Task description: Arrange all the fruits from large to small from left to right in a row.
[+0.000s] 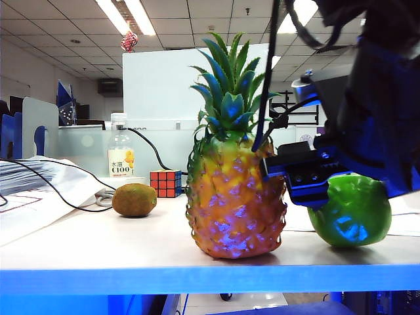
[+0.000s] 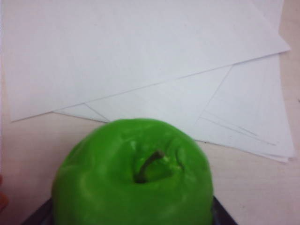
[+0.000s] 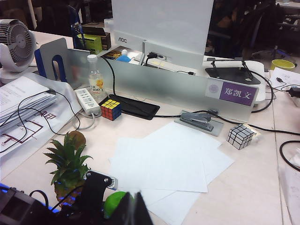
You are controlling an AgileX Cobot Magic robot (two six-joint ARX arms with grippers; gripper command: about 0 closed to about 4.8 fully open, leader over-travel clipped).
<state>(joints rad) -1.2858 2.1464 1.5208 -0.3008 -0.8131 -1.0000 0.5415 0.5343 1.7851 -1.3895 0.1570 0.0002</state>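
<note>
The pineapple [image 1: 236, 203] stands upright mid-table. Left of it lies the brown kiwi [image 1: 134, 200]. The green apple [image 1: 354, 213] sits on the table right of the pineapple, and my left gripper [image 1: 326, 195] is shut on it. In the left wrist view the apple [image 2: 133, 178] fills the space between the dark fingertips [image 2: 40, 216]. The right wrist view looks down from high up on the pineapple [image 3: 68, 164], the kiwi [image 3: 77, 139] and the apple [image 3: 114, 204]. My right gripper [image 3: 136, 211] hangs above them, shut and empty.
A Rubik's cube [image 1: 165, 183] and a bottle [image 1: 121, 154] stand behind the kiwi. White sheets [image 3: 168, 164] lie beside the apple. A paper stack with cables [image 1: 39, 190] is at the left. A stapler [image 3: 197, 121], a silver cube [image 3: 240, 136] and a power strip [image 3: 88, 101] are farther back.
</note>
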